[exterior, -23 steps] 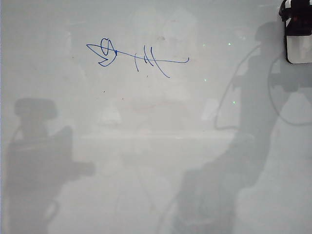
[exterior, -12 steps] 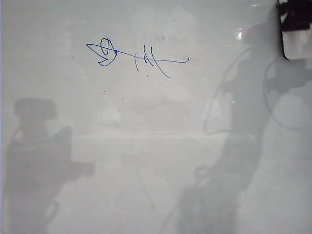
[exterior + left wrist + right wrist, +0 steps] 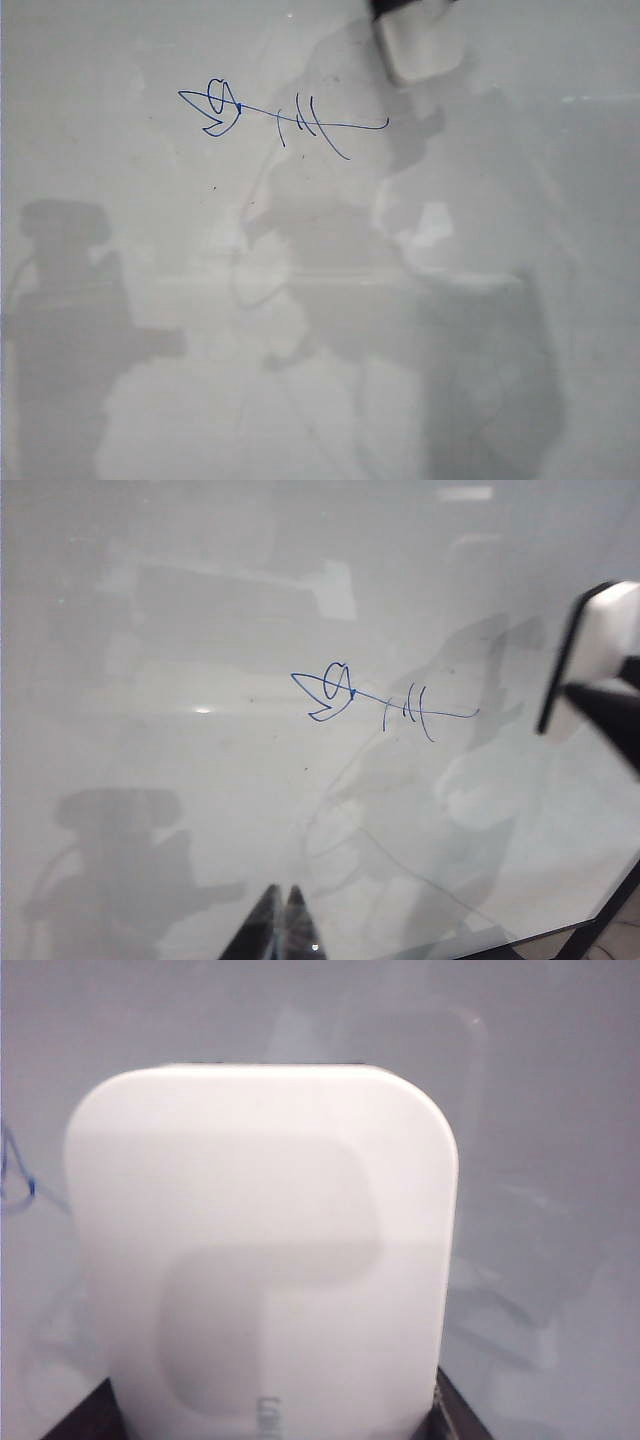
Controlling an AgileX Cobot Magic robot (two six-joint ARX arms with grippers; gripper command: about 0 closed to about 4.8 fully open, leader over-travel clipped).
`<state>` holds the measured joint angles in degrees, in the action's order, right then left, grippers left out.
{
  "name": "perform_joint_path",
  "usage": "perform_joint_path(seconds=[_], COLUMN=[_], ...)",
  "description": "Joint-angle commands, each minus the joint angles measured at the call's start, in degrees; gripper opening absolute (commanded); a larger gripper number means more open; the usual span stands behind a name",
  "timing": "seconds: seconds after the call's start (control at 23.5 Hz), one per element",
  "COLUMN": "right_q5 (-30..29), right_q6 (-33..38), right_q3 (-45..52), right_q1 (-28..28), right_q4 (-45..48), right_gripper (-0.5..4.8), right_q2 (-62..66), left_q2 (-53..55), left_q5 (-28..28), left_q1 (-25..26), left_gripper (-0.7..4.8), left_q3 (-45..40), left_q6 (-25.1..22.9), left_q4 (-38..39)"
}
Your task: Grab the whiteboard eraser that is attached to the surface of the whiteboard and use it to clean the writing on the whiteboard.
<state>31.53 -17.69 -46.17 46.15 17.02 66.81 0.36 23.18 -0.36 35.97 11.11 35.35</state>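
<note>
The whiteboard fills the exterior view. The blue writing sits upper left of the middle and also shows in the left wrist view as writing. My right gripper is shut on the white whiteboard eraser at the top edge, just up and right of the writing's right end. In the right wrist view the whiteboard eraser fills the frame between dark fingers. I cannot tell whether it touches the board. My left gripper is shut and holds nothing, over the board well short of the writing.
Shadows of both arms and their cables lie across the lower half of the board. The board's edge and a dark frame show in the left wrist view. A few tiny dark specks dot the board.
My right gripper has carried the eraser from the far right top corner leftward to just above the right end of the writing. Its shadow swung to the middle. The left gripper stays put.
</note>
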Motion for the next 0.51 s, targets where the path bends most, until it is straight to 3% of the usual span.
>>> perform_joint_path(seconds=[0.04, 0.3, 0.51], right_q5=[2.1, 12.0, 12.2], right_q6=[-3.7, -2.4, -1.3], right_q3=[-3.8, -7.4, -5.4], right_q1=[3.1, 4.2, 2.3], right_q4=[1.8, 4.7, 4.3], right_gripper=[2.11, 2.1, 2.11], right_q2=[6.5, 13.0, 13.0], left_q2=[0.1, 0.1, 0.1], left_q5=[0.1, 1.3, 1.6], left_q1=[0.0, 0.0, 0.0], left_gripper=[-0.05, -0.06, -0.05], left_q3=[0.3, 0.3, 0.3], left_q6=[-2.8, -2.8, -2.8], left_q4=[-0.7, -0.7, -0.7])
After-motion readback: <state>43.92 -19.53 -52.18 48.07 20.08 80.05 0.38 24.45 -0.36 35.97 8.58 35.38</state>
